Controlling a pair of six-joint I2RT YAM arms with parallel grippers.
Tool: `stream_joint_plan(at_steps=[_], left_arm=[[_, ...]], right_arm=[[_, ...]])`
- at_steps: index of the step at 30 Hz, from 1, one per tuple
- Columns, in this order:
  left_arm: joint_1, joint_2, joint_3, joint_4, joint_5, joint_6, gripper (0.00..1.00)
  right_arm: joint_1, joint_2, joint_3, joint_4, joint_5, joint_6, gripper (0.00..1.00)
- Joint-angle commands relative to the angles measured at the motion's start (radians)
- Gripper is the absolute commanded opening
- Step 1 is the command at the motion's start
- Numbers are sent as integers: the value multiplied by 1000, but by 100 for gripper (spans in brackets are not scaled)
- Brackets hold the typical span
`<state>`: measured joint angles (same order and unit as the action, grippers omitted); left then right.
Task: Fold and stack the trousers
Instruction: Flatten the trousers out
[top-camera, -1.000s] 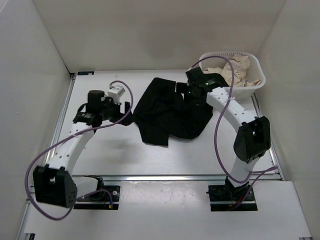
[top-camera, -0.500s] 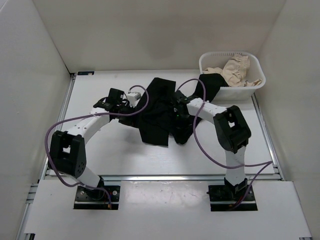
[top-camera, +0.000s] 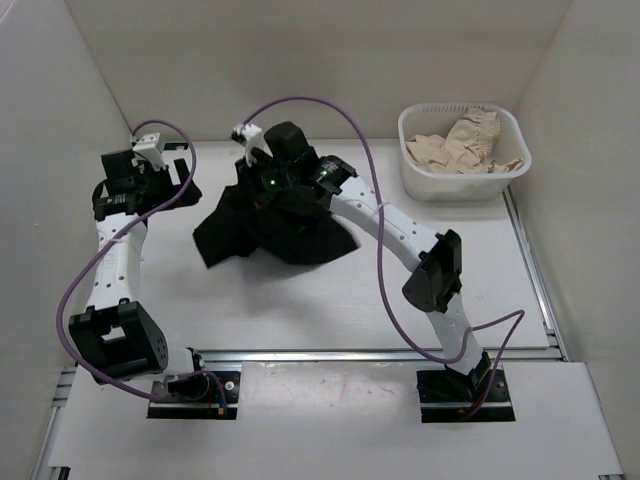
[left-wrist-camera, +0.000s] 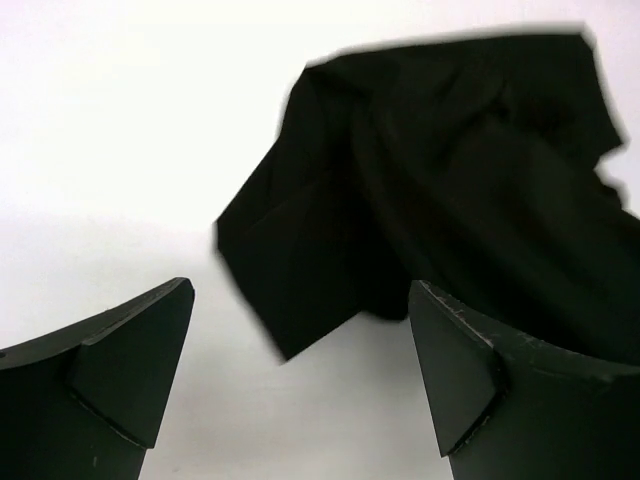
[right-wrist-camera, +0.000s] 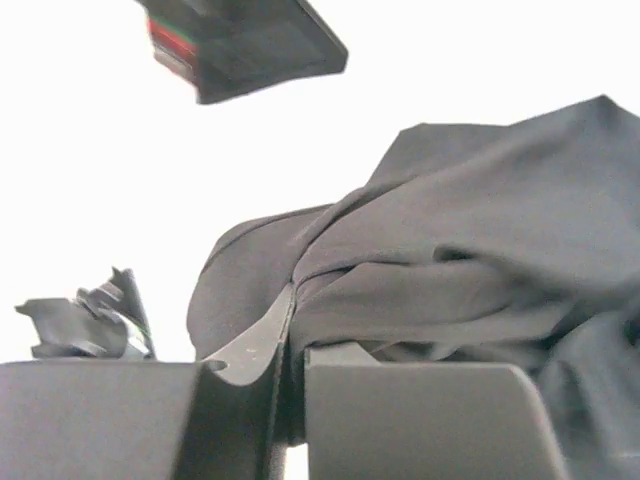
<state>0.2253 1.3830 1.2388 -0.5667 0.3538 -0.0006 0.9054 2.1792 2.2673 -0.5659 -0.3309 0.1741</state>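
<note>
With your right gripper (right-wrist-camera: 290, 345) pinched shut on a fold of the trousers (top-camera: 285, 222), bunched well left of the basket (top-camera: 440, 186), lift slowly and bring the wide-open left gripper (left-wrist-camera: 300, 292), farther left, to a free edge.

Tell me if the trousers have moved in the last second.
Yes: the trousers shifted left, farther from the white basket, which stayed put.

Open tabletop (top-camera: 300, 300) nearside of trousers (top-camera: 290, 235)
</note>
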Motion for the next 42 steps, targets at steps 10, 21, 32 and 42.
stream_joint_plan(at_steps=[10,21,32,42], left_arm=[[31,-1,68,-82,-45,1,100],[-116,-22,-160,-492,-93,1,100],[-178,14,-486,-282,-332,1,100],[-164,134,-411,-272,-332,1,14]], right_arm=[[-55,-119,-170,-14,10,-38,99],[-207,135,-69,11,29,278,97],[-163,293,-31,12,-42,306,91],[-253,159,-144,-59,-2,324,0]])
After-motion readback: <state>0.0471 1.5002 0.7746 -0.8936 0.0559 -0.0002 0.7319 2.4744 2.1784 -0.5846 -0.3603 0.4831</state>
